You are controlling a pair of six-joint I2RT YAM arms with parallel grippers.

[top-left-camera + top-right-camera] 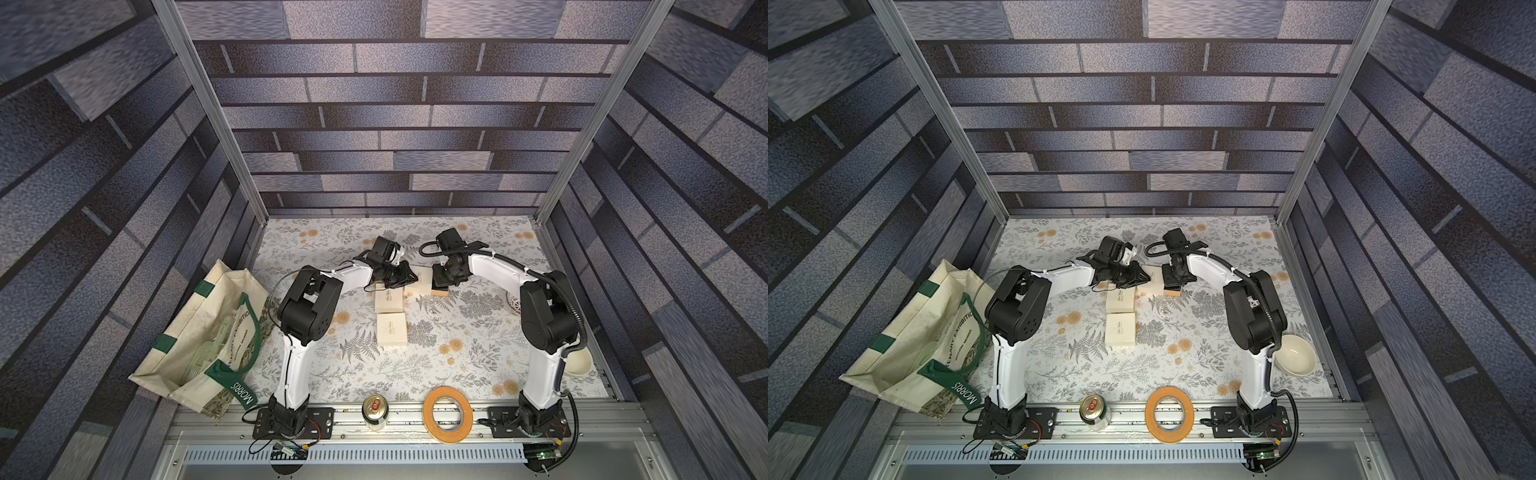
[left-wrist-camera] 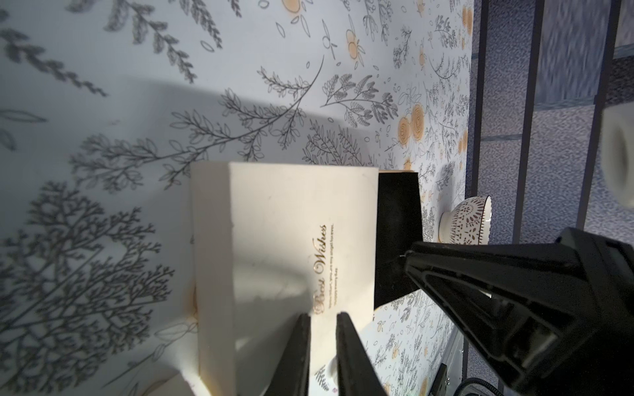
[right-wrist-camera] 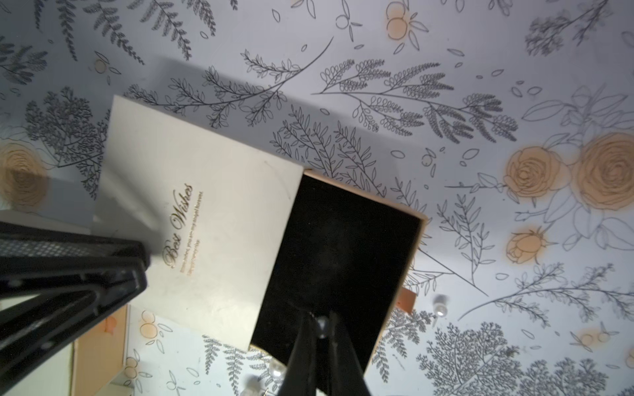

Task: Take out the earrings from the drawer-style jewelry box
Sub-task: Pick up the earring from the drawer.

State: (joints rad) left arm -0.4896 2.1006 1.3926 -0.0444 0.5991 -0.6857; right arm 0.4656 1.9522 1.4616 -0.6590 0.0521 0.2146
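- Here, the right hand [image 3: 321, 318] pinches a pearl earring [image 3: 321, 324] tight over the pulled-out black drawer [image 3: 343, 247].
- A loose earring [image 3: 440, 307] lies on the open surface [image 3: 429, 51], just beside the drawer's edge.
- The left hand [image 2: 323, 316] stands narrowly parted over the cream box [image 2: 291, 212], with nothing seen between its fingers.
- In both top views the arms mostly cover the drawer, and the held earring cannot be made out.
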